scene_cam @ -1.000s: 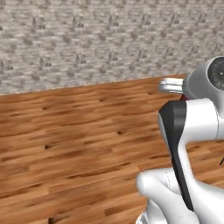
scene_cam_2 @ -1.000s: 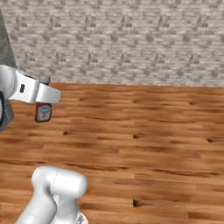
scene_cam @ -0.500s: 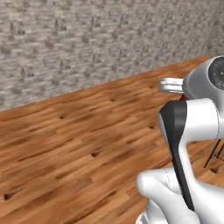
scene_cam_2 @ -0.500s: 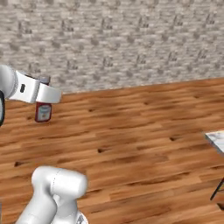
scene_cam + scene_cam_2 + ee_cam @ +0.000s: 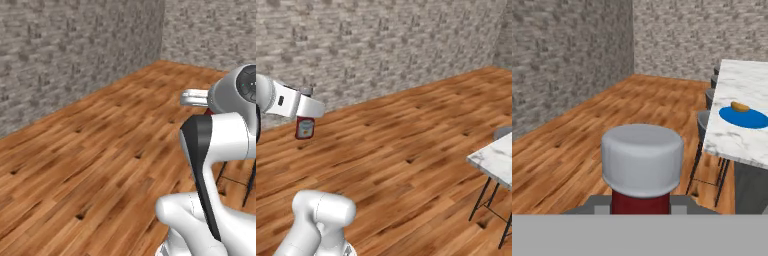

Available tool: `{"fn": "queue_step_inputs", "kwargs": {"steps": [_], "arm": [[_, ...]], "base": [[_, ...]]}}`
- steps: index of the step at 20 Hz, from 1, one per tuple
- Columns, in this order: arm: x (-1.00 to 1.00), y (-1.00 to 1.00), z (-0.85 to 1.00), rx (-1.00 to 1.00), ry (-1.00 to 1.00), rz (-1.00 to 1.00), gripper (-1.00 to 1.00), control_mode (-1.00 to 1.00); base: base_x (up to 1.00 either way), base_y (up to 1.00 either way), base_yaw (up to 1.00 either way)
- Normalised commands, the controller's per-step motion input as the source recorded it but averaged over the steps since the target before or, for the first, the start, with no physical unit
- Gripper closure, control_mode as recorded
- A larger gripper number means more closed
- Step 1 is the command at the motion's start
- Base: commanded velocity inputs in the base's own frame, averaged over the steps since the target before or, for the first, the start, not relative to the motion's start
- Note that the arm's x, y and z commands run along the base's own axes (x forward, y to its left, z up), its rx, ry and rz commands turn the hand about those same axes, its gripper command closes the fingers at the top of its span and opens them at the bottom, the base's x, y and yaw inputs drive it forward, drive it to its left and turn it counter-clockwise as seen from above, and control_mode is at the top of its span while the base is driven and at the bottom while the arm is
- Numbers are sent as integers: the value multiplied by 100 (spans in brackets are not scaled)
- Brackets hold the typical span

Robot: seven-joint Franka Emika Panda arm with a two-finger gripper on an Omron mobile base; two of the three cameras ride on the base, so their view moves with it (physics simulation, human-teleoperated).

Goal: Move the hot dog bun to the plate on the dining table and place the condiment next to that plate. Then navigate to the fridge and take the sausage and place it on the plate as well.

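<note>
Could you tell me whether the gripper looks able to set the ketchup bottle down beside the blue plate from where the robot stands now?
Probably not yet. The gripper holds the bottle over bare floor, apart from the table where the plate lies.

Grey stone-brick walls (image 5: 60,55), wooden plank floor (image 5: 406,150), grey stools (image 5: 704,120)

White arm (image 5: 220,150) rising at lower right, dark band down its upper link. Wooden plank floor (image 5: 100,150) across the middle. Grey stone wall (image 5: 65,55) at left, meeting a second stone wall (image 5: 210,30) in a far corner. Thin dark legs (image 5: 235,180) beside arm at right edge
</note>
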Motion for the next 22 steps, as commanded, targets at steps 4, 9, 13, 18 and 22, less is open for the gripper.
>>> {"fn": "queue_step_inputs", "kwargs": {"steps": [4, 9, 13, 18, 22], "arm": [[0, 0, 0, 0, 0, 0, 100, 100], [0, 0, 0, 0, 0, 0, 100, 100], [0, 0, 0, 0, 0, 0, 100, 100], [0, 0, 0, 0, 0, 0, 100, 100], [0, 0, 0, 0, 0, 0, 100, 100]], "base": [[94, 14, -61], [82, 1, -56], [73, 0, -52], [53, -2, -45], [22, -16, -38]]}}
